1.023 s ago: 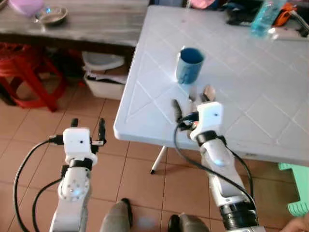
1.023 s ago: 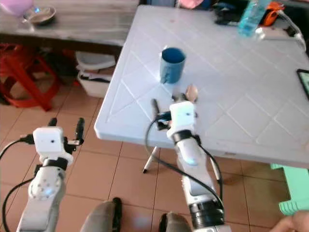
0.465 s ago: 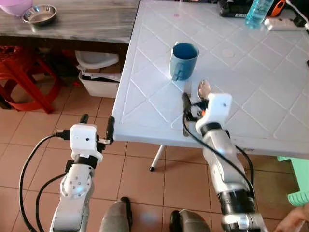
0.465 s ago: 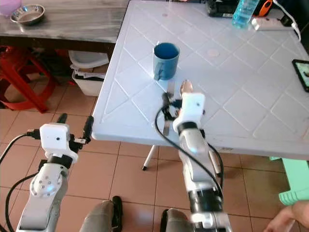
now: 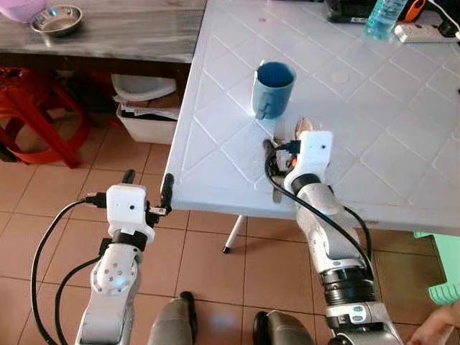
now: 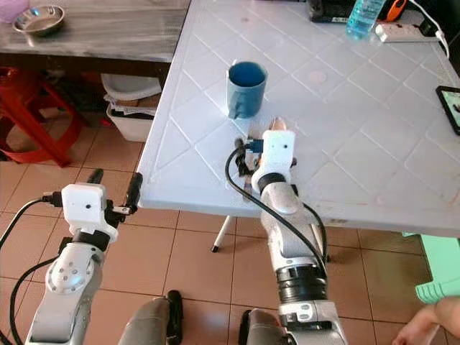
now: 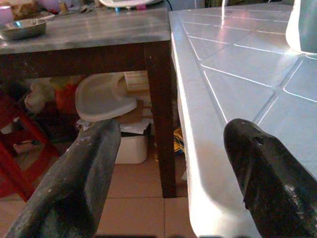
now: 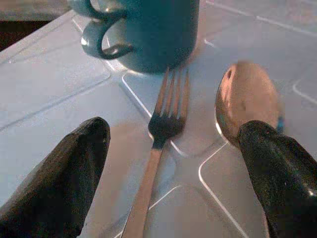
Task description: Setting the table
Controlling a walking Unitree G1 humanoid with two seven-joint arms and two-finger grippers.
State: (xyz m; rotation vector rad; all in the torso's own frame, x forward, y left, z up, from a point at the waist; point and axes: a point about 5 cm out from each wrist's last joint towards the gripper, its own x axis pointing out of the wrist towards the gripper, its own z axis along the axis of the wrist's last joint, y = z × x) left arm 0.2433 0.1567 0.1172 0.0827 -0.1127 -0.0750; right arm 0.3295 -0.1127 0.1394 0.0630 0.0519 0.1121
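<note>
Right wrist view: my right claw (image 8: 173,163) gapes empty over a steel fork (image 8: 159,131), blue ceramic mug (image 8: 148,29) at 12 o'clock; left claw (image 7: 168,173) open, empty.

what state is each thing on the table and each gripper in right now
mug: upright on the table, handle toward the robot
fork: lying flat, tines near the mug
spoon: lying flat beside the fork
right gripper: open, fingers astride the fork
left gripper: open, off the table edge

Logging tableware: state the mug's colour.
Blue mug, inside and out; the right eye view shows it best.
</note>
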